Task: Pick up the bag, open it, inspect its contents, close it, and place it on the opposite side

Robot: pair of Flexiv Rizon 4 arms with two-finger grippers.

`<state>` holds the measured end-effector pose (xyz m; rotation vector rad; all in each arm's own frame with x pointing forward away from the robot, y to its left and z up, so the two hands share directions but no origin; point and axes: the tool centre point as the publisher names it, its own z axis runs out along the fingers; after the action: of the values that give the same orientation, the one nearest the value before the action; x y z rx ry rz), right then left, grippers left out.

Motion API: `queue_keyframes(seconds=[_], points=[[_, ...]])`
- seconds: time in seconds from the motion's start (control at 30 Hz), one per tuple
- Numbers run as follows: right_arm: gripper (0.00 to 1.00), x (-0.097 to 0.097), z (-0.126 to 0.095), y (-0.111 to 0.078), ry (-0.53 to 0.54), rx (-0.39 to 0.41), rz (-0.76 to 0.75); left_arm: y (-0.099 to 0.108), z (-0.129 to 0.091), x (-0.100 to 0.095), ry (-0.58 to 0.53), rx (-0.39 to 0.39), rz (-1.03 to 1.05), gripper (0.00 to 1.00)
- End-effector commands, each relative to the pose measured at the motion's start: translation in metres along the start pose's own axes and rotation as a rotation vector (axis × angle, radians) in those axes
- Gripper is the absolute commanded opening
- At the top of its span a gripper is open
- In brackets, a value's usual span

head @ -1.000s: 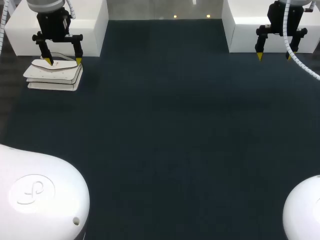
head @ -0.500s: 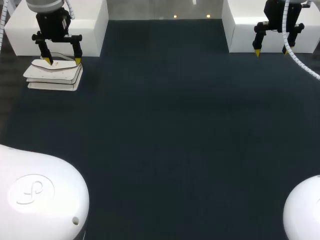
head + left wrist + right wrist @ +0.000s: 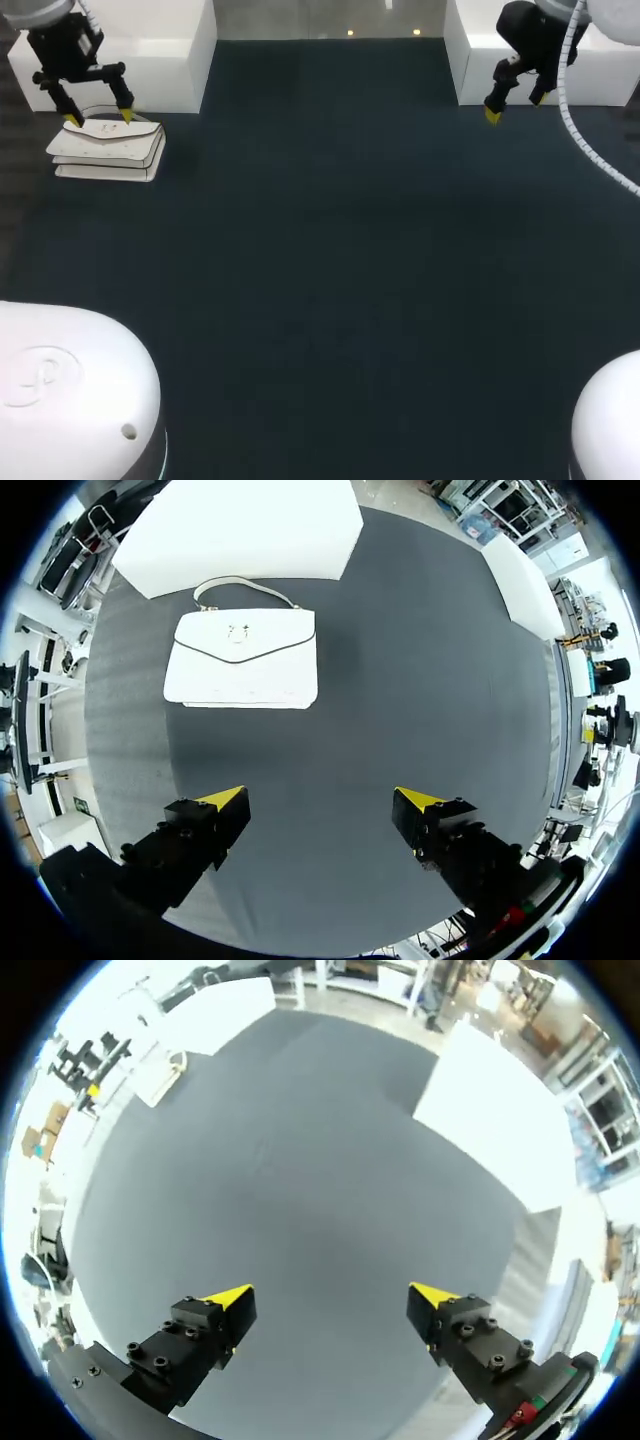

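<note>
Where the dark, matte, cloth-like counter point(image 3: 330, 250) spreads beneath both arms, a smooth white boxy block point(image 3: 150, 50) sits beyond the left pincer point(image 3: 320, 800), and another point(image 3: 470, 60) sits beside the right pincer point(image 3: 330, 1294). The bag point(image 3: 243, 665) lies flat on the counter ahead of the left pincer. It is white and rectangular, with a pointed envelope flap edged in dark piping, a small round clasp and a thin looped strap. Both pincers are spread wide, yellow tips well apart, with nothing held.
</note>
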<state>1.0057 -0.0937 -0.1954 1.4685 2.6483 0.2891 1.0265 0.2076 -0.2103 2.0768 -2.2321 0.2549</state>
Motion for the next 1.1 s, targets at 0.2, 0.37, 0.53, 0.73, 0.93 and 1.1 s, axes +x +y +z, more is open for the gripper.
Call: queue_keyframes(seconds=[0.2,0.37,0.53,0.73,0.93,1.1], points=[[1.0,0.021,0.022,0.005,0.097,-0.466,-0.547,-0.013,0.009,-0.045,0.179,0.052,-0.01,1.0],[1.0,0.025,0.03,0.01,0.131,-0.535,-0.624,-0.026,0.009,-0.065,0.2,0.064,-0.01,1.0],[1.0,0.027,0.04,0.009,0.156,-0.588,-0.695,-0.04,0.009,-0.084,0.229,0.072,0.012,1.0],[1.0,0.034,0.053,0.009,0.189,-0.596,-0.775,-0.054,0.01,-0.108,0.252,0.077,0.02,1.0],[1.0,0.04,0.063,0.009,0.218,-0.591,-0.843,-0.064,0.017,-0.123,0.255,0.068,0.026,1.0],[1.0,0.042,0.076,0.011,0.257,-0.532,-0.85,-0.071,0.022,-0.129,0.244,0.053,0.027,1.0]])
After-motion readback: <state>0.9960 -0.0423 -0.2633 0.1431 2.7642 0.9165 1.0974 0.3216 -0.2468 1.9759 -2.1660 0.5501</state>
